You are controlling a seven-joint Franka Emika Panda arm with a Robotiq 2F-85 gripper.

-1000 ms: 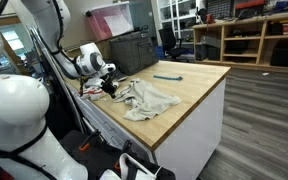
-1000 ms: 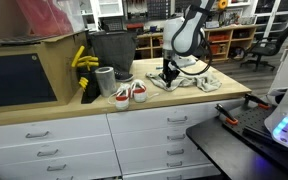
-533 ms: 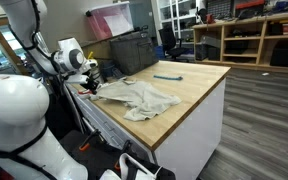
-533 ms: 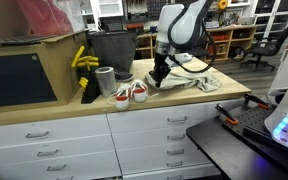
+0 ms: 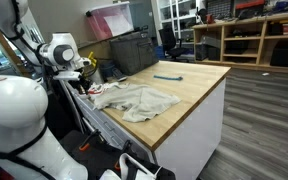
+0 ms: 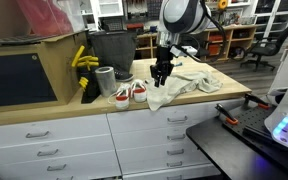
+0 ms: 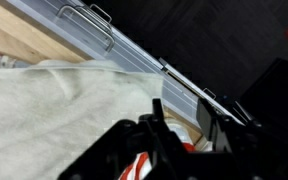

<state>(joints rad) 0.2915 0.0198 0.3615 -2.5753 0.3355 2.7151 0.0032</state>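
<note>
A crumpled off-white cloth (image 5: 136, 98) (image 6: 184, 82) lies spread on the wooden counter (image 5: 189, 85), and one corner hangs over the front edge (image 6: 159, 98). My gripper (image 6: 160, 74) (image 5: 86, 74) hangs just above that corner, pointing down. In the wrist view the gripper (image 7: 182, 120) has its two fingers apart. Between them I see the counter edge and a red-and-white shoe (image 7: 139, 165), not the cloth (image 7: 54, 110), which lies to the left. A pair of white-and-red shoes (image 6: 130, 93) stands right beside the gripper.
A grey cup (image 6: 105, 82), a yellow object (image 6: 81, 60) and a black bin (image 6: 111, 50) (image 5: 134, 50) stand behind the shoes. A blue tool (image 5: 167, 76) lies at the far end of the counter. White drawers (image 6: 134, 130) with metal handles (image 7: 84, 20) sit below the edge.
The gripper travelled across the counter to its front edge, dragging the cloth so a corner now overhangs. Its jaws have parted and it has lifted slightly off the cloth.
</note>
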